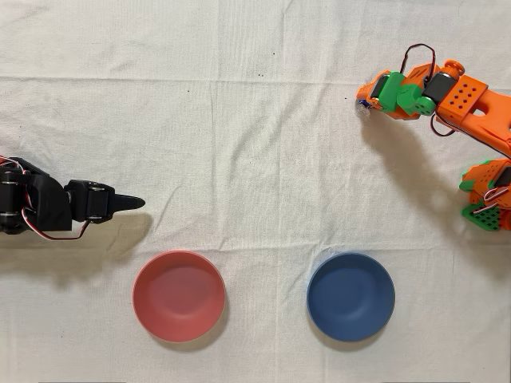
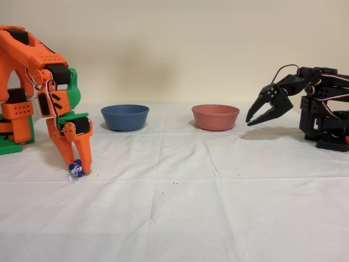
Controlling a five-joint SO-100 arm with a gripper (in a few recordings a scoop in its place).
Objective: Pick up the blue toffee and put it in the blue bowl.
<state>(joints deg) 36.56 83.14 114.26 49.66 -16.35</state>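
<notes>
Grasp step: the blue toffee (image 2: pixel 76 168) is pinched by the jaws down on the table (image 2: pixel 218 207); next, it probably gets lifted and carried to the blue bowl (image 2: pixel 125 117).

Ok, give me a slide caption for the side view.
Orange arm's pincer closes around the toffee on the cloth, bowls behind.

On my feeds, non-task items: one pinkish-red bowl (image 1: pixel 179 296), round, shallow, upright, left of centre near the bottom edge in the overhead view. One white cloth (image 1: pixel 255 144) covering the table, creased, with a few dark specks. One black arm (image 1: pixel 48 206), idle, at the overhead view's left edge, standing apart from the bowl.
</notes>
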